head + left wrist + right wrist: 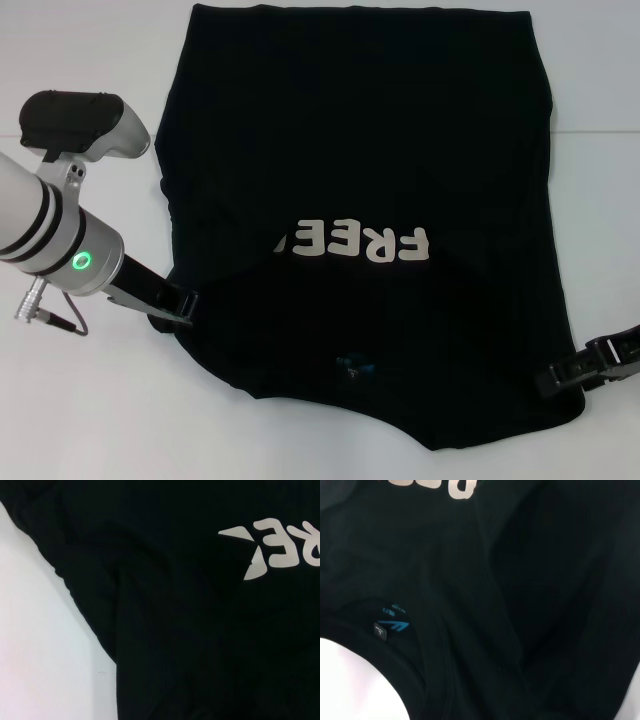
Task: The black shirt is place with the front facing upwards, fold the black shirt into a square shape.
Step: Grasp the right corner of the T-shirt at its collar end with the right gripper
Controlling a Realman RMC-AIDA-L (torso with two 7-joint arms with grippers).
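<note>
Head view: left gripper (pixel 185 305) and right gripper (pixel 560 378) sit at opposite near edges of the black shirt (pixel 360 150), flat on the tabletop (pixel 80 420), likely for a symmetric fold; finger state can't tell.

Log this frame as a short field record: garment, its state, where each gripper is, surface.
garment: black shirt, cream lettering and blue neck label showing
state: lying on the white table, its near part bunched, not yet square
left gripper: at the shirt's near left edge
right gripper: at the shirt's near right edge
</note>
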